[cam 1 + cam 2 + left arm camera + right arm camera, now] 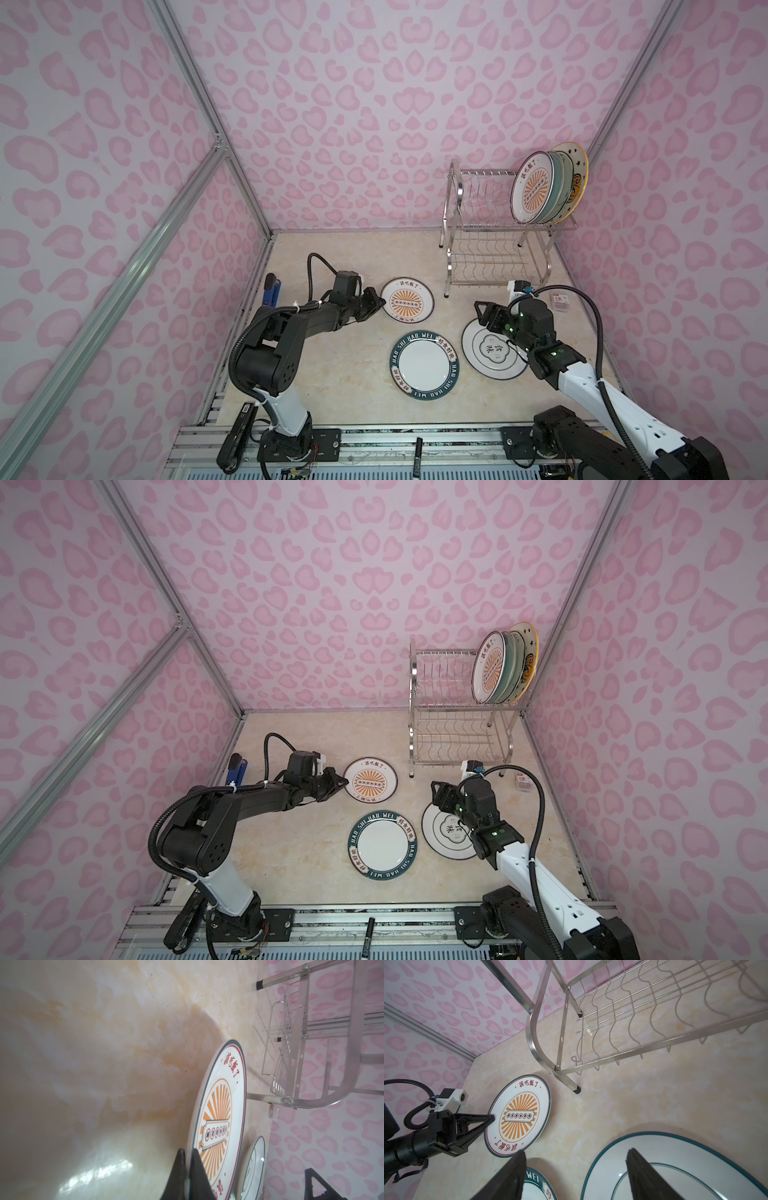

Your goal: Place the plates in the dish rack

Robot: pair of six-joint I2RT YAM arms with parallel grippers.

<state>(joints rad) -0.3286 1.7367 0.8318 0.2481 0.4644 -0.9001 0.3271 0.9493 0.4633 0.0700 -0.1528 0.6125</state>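
Your beige marble-look table (332,399) carries the two-tier chrome wire dish rack (490,227) at its far right corner. Four plates stand on edge at the right end of its upper tier. The front one is an orange sunburst plate (534,187) and the back one is a star-patterned plate with an orange rim (579,166).

Two more lie flat on the table, and a third is held tilted up. A second orange sunburst plate (409,300) is just left of the rack. A dark-teal lettered-rim plate (424,365) lies nearer you. A white plate with a centre emblem (488,353) sits to its right.

Your left gripper (188,1152) is clamped on the near-left rim of the second sunburst plate. Your right gripper (575,1151) stands wide apart, holding nothing, above the far-left edge of the white emblem plate.
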